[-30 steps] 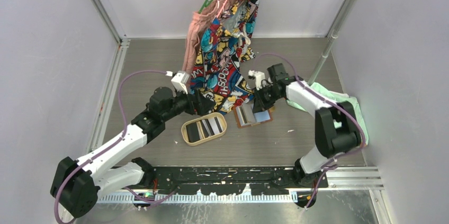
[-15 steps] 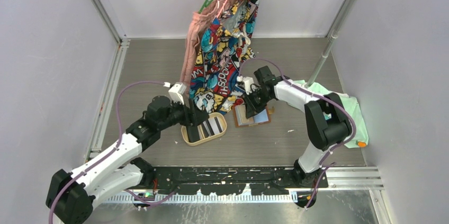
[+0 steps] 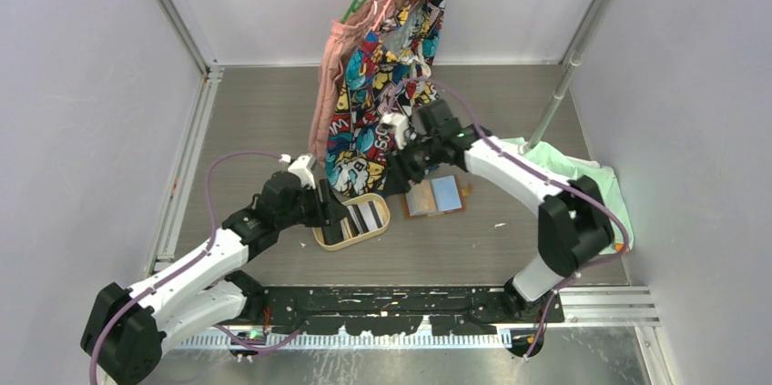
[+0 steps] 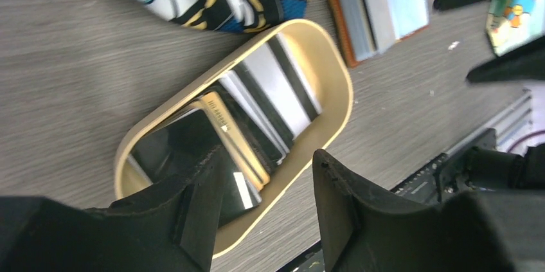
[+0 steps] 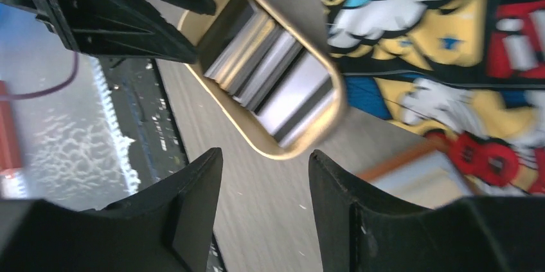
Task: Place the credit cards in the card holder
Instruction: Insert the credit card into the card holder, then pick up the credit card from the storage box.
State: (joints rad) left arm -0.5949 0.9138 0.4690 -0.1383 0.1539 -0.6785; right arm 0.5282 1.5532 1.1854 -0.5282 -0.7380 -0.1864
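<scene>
Oval wooden tray (image 4: 344, 101), glossy cards (image 4: 276, 92), leather holder (image 4: 337, 24) (opened flat), left hand (image 4: 268, 159), right hand (image 5: 265, 156) parted, probably empty

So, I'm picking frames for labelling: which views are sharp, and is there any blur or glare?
Top external: sharp and evenly lit. Left wrist: fairly sharp, with no bright glare on the glossy credit cards in the wooden tray. Right wrist: blurred throughout, the comic-print cloth smeared most.
</scene>
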